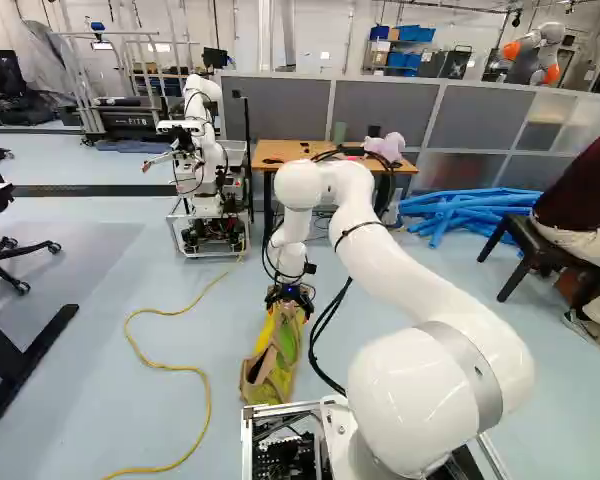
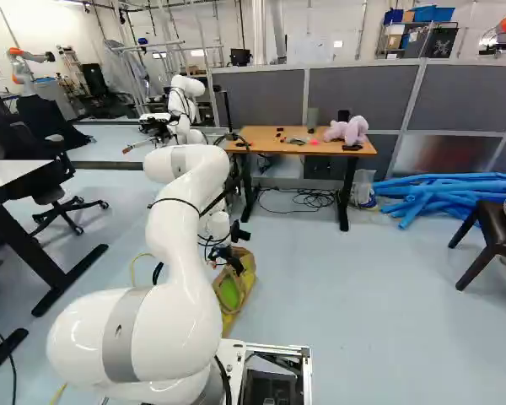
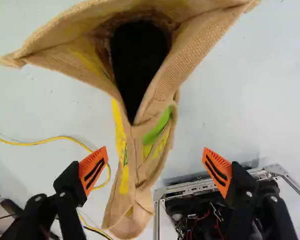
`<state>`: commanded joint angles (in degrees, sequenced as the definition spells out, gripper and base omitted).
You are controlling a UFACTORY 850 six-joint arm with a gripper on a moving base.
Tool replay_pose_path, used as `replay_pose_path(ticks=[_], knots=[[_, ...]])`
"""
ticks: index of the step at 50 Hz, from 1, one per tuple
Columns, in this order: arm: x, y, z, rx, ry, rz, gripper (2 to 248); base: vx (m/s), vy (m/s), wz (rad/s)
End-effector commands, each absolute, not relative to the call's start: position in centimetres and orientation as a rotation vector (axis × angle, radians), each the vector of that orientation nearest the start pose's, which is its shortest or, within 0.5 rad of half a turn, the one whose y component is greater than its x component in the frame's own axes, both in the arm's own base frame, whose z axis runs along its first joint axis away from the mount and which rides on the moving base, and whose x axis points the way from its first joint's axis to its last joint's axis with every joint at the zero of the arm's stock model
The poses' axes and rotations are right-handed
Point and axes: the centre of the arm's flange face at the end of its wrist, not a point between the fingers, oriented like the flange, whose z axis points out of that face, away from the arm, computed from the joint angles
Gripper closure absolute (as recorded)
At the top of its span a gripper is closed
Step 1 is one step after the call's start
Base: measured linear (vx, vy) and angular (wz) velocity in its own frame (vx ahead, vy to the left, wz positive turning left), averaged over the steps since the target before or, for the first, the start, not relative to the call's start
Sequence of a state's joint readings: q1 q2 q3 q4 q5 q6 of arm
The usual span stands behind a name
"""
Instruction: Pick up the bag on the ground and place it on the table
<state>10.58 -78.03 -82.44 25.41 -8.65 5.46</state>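
The tool (image 1: 291,298) is spread wide at the burlap bag (image 1: 270,372) on the floor (image 2: 371,295). A pink plush toy (image 2: 349,131) rests on the tabletop (image 2: 261,145).

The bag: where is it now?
The bag is on the floor, right of the yellow cable in the left base view, under the open hand.

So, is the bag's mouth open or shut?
The bag is open: in the wrist view its edges stand apart around a dark inside.
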Motion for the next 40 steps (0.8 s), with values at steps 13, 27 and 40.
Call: replay_pose_path(ticks=[13, 27, 40], knots=[[54.9, 10.8, -7.8, -3.053, 0.543, 0.130, 3, 0.000, 0.000, 0.000], [54.9, 10.8, -9.9, -3.055, 0.543, 0.135, 3, 0.000, 0.000, 0.000], [55.1, 10.8, -11.9, -3.061, 0.534, 0.104, 3, 0.000, 0.000, 0.000]])
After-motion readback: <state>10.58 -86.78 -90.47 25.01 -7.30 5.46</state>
